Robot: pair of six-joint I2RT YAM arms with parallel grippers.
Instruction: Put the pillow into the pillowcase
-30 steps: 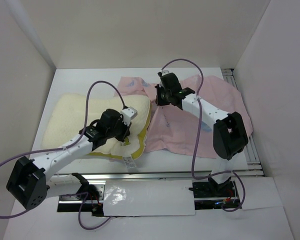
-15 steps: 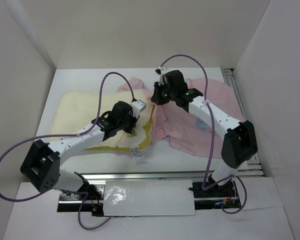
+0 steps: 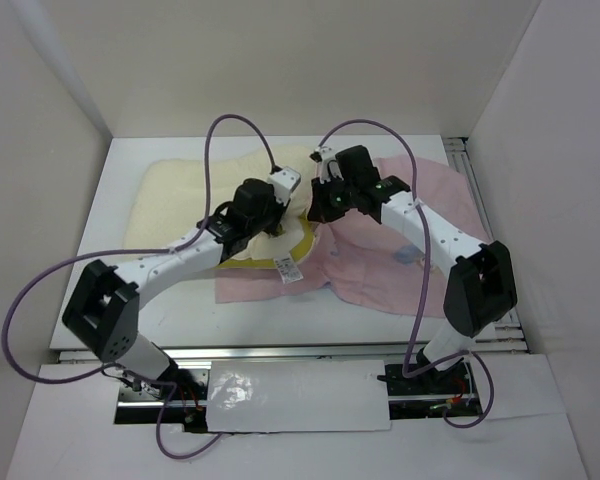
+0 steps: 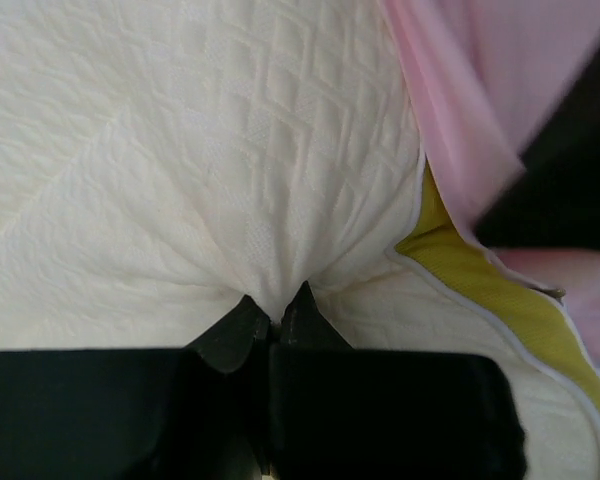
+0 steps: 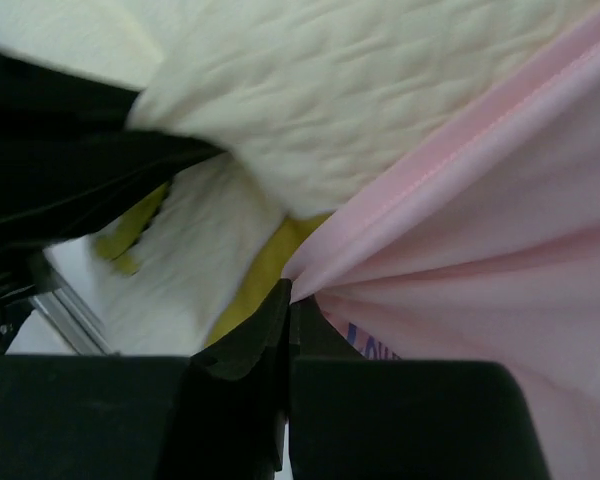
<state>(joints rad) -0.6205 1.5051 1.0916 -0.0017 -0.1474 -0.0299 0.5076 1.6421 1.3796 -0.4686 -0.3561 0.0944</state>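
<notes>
Pinching pillow (image 4: 180, 150), left claw (image 4: 273, 305); pillowcase (image 5: 480, 250), seemingly, right claw (image 5: 288, 300).

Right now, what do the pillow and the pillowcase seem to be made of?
The pillow: soft quilted cream fabric, matte; diamond stitching, puckers where pinched. Its side looks like smooth yellow fabric. The pillowcase: thin pink cloth, perhaps cotton or polyester; fine folds, stitched hem.
</notes>
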